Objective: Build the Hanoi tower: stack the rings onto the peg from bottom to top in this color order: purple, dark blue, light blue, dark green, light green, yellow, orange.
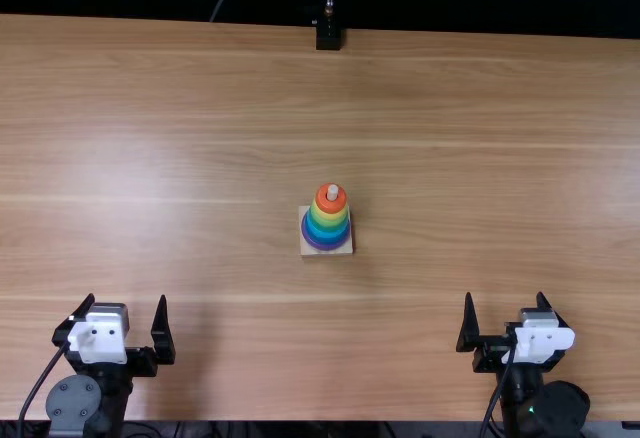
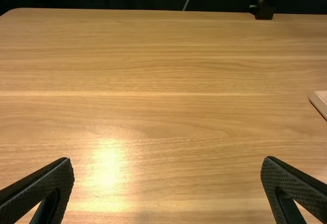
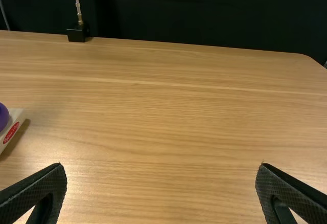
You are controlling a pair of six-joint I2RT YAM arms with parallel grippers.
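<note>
Rings [image 1: 327,223] stand stacked ahead, between left claw [image 1: 127,299] and right claw [image 1: 504,296], slightly nearer the latter; both gape wide, empty.

Open tabletop [image 1: 180,128] surrounds the ring tower [image 1: 327,222] standing mid-table, and a black mount [image 1: 328,35] blocks part of the far edge.
</note>
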